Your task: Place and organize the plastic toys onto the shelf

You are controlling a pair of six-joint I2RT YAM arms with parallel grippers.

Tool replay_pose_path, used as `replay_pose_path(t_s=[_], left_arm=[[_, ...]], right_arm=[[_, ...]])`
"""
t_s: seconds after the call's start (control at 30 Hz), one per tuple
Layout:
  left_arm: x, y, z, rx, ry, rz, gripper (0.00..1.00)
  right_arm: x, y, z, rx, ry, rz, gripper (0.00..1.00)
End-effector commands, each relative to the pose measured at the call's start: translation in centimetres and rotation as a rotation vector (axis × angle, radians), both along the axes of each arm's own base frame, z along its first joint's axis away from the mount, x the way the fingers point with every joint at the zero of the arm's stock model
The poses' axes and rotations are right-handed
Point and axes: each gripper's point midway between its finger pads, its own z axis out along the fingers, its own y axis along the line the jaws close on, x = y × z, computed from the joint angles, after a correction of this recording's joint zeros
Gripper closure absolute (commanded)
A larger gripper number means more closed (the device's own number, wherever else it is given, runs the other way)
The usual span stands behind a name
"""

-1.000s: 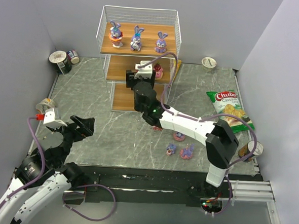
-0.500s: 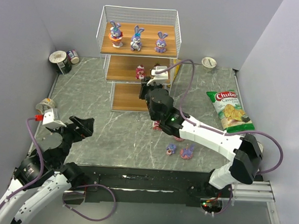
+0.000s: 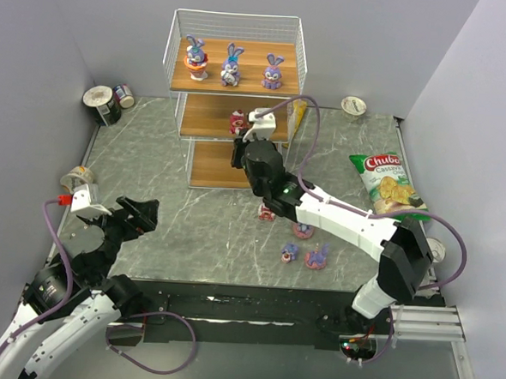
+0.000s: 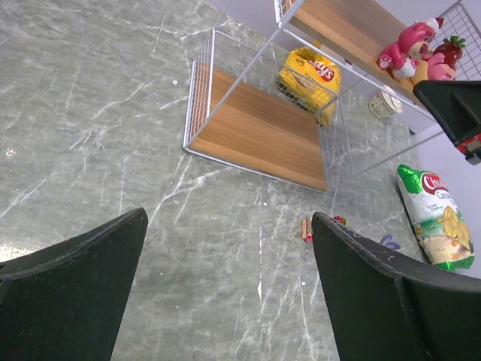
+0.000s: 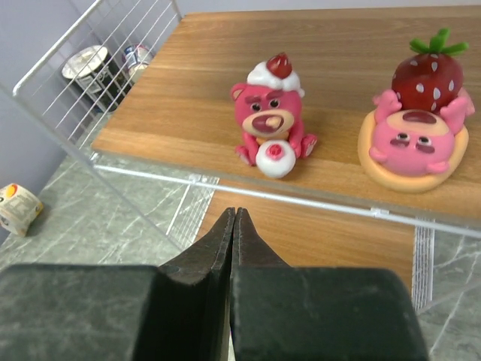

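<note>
Just in front of the middle tier of the wire shelf [image 5: 225,75], the right gripper [image 5: 234,214] hangs with its fingers pressed together, holding nothing. On that board stand a pink bear figurine [image 5: 272,113] topped with cream and a cherry and, to its right, a pink strawberry figurine [image 5: 415,124]. Three purple bunnies [image 3: 231,65] line the top tier. Four small toys [image 3: 303,231] lie on the marble table [image 3: 174,210] near the right arm. The left gripper [image 4: 228,226], spread wide and empty, hovers over the table's left side.
</note>
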Motion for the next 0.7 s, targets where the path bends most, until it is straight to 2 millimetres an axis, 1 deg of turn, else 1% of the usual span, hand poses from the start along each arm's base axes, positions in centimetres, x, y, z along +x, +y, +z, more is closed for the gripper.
replay_pose_path(t_s=[0.0,0.13,0.17,0.2,0.67], left_arm=[[-0.1,0.2,0.8,-0.019,-0.022,0.005,0.04],[0.0,0.1,0.7,-0.016,-0.019,0.005,0.04],[-0.1,0.1,0.7,-0.017,-0.019,0.004,0.03],[-0.1,0.1,0.7,-0.017,-0.02,0.005,0.04],[0.0,0.1,0.7,-0.017,-0.018,0.007,0.03]], right_arm=[[1.1,0.5,2.6,0.073,-0.025,0.015,1.0],[1.9,0.6,2.5,0.077,-0.025,0.015,1.0],[2.2,0.5,2.1,0.069,-0.019,0.01,1.0],[2.3,0.6,2.4,0.074,-0.021,0.01,1.0],[4.2,1.5,1.7,0.052,-0.037,-0.009,1.0]])
